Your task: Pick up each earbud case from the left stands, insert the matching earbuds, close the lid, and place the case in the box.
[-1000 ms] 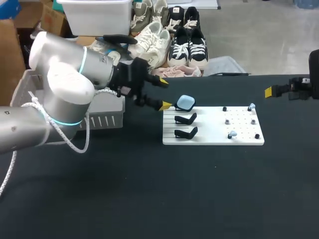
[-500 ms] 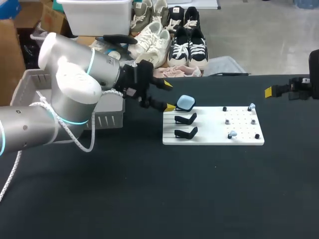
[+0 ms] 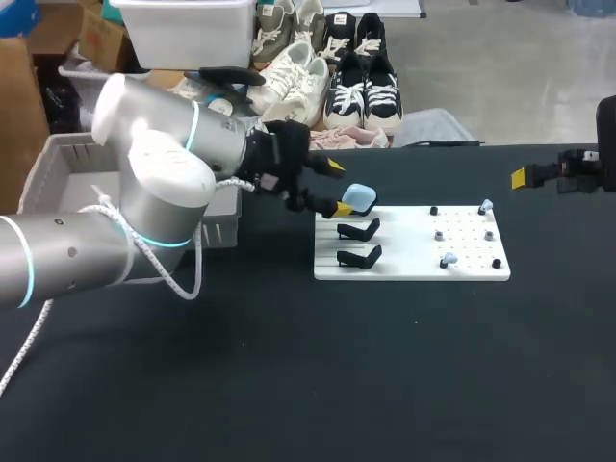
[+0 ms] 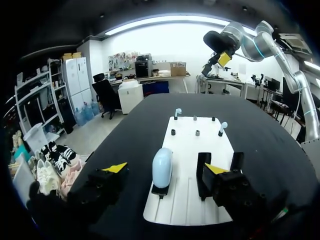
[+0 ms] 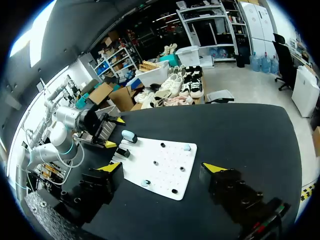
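In the head view the left pincer [image 3: 339,189] sits at the 10 o'clock corner of the white board [image 3: 404,252], fingers spread wide on either side of the pale blue earbud case [image 3: 361,197], gripping nothing yet. Two empty black stands [image 3: 358,229] lie toward 6 o'clock of the case, and the grey box [image 3: 43,168] sits at 9 o'clock, past the arm. The right pincer [image 3: 539,176] hangs well apart at the 3 o'clock edge of the worktop [image 3: 289,385]. In the left wrist view the case [image 4: 162,165] stands upright on its cradle between the open fingers, touching neither. It is a smooth, rounded, glossy shell with its lid shut. I judge the danger to be an uneven squeeze: if one finger meets that slick curve first, the case could tip off its cradle or squirt out forward toward the earbuds [image 4: 223,126]. In the right wrist view the right pincer [image 5: 162,167] is wide open and empty, with the board [image 5: 165,165] ahead of it and the case [image 5: 129,135] at the board's far corner
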{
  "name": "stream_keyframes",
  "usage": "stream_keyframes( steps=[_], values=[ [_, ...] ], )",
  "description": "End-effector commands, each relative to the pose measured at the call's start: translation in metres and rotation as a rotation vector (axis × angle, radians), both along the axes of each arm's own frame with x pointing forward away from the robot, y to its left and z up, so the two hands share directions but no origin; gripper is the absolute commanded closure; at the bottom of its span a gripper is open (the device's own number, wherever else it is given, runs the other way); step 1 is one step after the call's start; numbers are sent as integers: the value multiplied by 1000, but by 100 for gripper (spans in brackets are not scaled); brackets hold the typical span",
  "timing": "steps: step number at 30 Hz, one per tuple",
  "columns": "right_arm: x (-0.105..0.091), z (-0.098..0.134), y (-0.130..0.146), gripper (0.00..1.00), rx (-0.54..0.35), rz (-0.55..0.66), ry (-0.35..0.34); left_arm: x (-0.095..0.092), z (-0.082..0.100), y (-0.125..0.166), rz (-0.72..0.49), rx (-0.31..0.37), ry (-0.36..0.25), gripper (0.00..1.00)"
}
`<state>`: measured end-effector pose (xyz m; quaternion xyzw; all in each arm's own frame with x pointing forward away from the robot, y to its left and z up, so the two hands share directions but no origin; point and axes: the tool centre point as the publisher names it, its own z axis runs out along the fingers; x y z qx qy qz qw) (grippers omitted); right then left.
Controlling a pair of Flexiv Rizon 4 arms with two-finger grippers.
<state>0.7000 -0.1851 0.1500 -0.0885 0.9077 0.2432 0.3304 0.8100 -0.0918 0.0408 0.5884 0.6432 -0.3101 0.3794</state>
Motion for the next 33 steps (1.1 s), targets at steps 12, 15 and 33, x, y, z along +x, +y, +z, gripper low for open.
stream_keyframes(
  steps=[12, 15, 33],
  values=[
    [0, 0, 0, 0, 0, 0, 0, 15, -17, -11, 10, 15, 44, 0],
    [0, 0, 0, 0, 0, 0, 0, 16, -19, -12, 10, 16, 49, 0],
    [0, 0, 0, 0, 0, 0, 0, 16, -26, -20, 6, 28, 55, 0]
  ],
)
